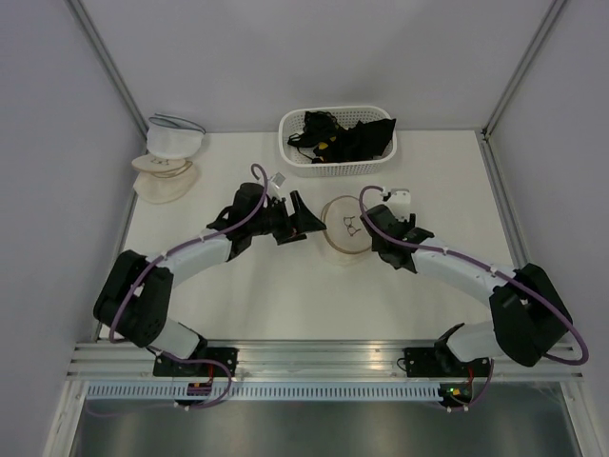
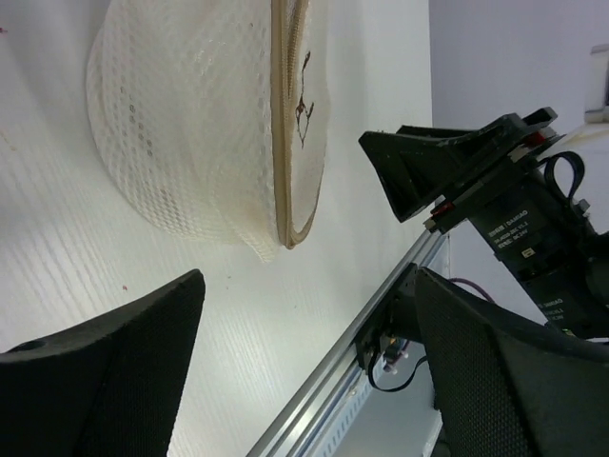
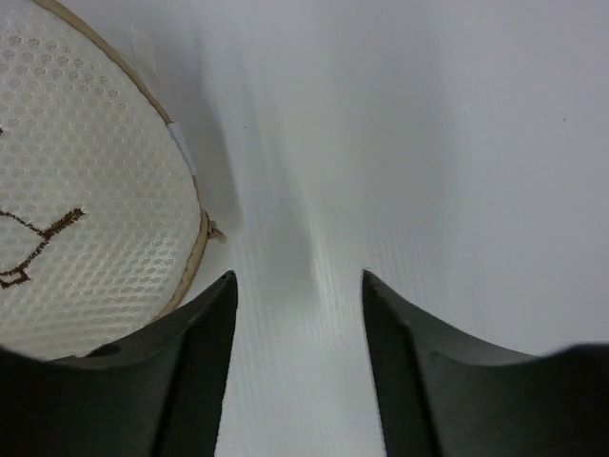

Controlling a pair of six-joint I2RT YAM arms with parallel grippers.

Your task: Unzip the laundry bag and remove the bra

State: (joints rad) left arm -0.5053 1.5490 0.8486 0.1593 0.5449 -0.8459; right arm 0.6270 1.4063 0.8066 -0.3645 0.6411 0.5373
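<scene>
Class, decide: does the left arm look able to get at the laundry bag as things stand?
Probably yes: the left tool stands open just beside the laundry bag, facing it, with nothing visible between them.

Count by kind, positions ref the basket (image 1: 337, 164)

1 white basket, with black garments (image 1: 347, 133) piled inside, too tangled to tell how many. 1 laundry bag (image 1: 344, 228), just on the near side of the basket. Looks like 3 dome pouches (image 1: 168, 162), 1 white and 2 cream, overlapping in a stack well left of the basket. 2 grippers, left gripper (image 2: 306, 274) and right gripper (image 3: 298, 276), both on the basket's near side, one either side of the bag.
</scene>
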